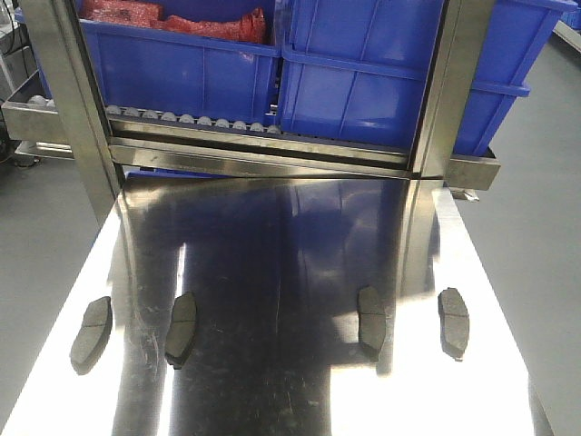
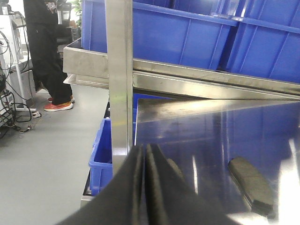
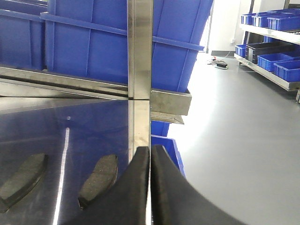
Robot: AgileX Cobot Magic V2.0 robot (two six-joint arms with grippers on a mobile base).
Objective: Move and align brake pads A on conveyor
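Though nearby, brake pads (image 1: 182, 327) beyond end effectors (image 2: 144, 149) (image 3: 150, 150).

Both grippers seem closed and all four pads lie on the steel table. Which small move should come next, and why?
Probably open the left gripper: it is shut on nothing, and a brake pad lies close ahead on the steel table, untouched. The right gripper is equally shut and empty.

steel top (image 1: 272, 300) lies open btwn the 2 inner pads (image 1: 371, 318). uprights (image 1: 77, 100) & blue bins (image 1: 182, 77) wall off the far edge.
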